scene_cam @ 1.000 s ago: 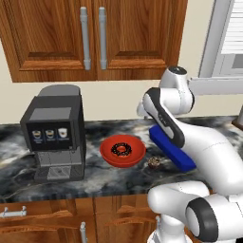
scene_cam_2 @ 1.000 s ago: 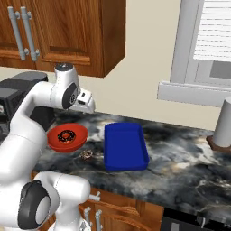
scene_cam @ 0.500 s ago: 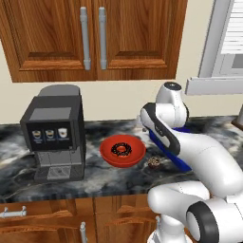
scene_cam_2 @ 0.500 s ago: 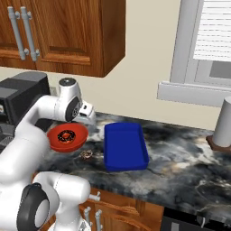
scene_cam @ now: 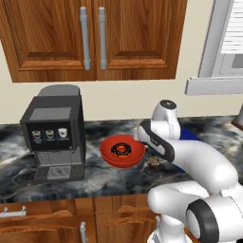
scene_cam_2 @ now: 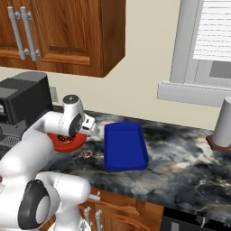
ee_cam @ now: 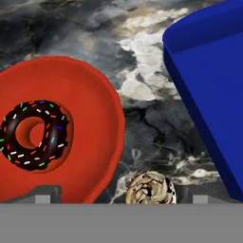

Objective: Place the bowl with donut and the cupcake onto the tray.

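Note:
The red bowl (ee_cam: 90,109) sits on the dark marble counter with the chocolate sprinkled donut (ee_cam: 34,135) inside it. Just right of its rim stands the small brown cupcake (ee_cam: 150,188). Further right lies the blue tray (ee_cam: 213,90), with nothing on it. My gripper (ee_cam: 121,197) hangs low over the counter, open, its tips wide apart on either side of the bowl's near rim and the cupcake, holding nothing. From the base I see the bowl (scene_cam: 122,153), the cupcake (scene_cam: 153,163) and the tray (scene_cam_2: 124,145); my arm covers part of the bowl (scene_cam_2: 61,142).
A black coffee machine (scene_cam: 54,135) stands left of the bowl. Wooden cabinets (scene_cam: 90,38) hang above the counter. A grey canister (scene_cam_2: 223,122) stands at the far right under the window sill (scene_cam_2: 194,92). Bare marble lies between tray and canister.
The arm has swung down from above the gap between bowl and tray, and the hand now sits low over the bowl's right rim and the cupcake. The jaws stayed open; nothing on the counter moved.

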You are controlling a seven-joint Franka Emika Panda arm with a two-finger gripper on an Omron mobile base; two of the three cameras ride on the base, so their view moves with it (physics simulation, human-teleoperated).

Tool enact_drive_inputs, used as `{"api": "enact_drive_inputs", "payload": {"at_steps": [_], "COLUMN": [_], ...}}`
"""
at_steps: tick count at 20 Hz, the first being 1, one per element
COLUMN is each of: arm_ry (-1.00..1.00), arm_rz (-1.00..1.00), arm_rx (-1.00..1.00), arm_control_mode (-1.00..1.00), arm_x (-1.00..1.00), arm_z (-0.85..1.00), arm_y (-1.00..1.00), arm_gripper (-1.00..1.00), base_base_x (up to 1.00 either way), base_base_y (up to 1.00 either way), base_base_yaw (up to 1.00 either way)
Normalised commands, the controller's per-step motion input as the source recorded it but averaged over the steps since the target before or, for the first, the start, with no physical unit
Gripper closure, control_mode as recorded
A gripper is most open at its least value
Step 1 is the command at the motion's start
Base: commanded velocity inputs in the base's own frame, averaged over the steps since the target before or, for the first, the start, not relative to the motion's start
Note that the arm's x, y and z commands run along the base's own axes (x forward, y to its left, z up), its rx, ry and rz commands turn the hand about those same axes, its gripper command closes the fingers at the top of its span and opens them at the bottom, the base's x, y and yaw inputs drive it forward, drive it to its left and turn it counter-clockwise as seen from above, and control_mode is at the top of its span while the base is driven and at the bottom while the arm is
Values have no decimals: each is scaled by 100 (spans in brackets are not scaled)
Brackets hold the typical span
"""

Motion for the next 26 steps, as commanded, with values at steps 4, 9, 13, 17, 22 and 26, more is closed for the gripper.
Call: {"api": "enact_drive_inputs", "payload": {"at_steps": [4,9,13,17,22,26], "arm_ry": [0,3,9,13,9,3], "arm_rz": [0,0,0,0,2,3], "arm_rx": [0,0,0,0,1,0], "arm_control_mode": [-100,-100,-100,-100,-100,-100], "arm_x": [39,47,22,0,0,3], "arm_z": [-2,-5,-14,-36,-32,-19], "arm_y": [8,1,0,0,1,4], "arm_gripper": [-100,-100,-100,-100,-100,-100], "base_base_x": [0,0,0,0,0,0], "base_base_y": [0,0,0,0,0,0], "base_base_yaw": [0,0,0,0,0,0]}}
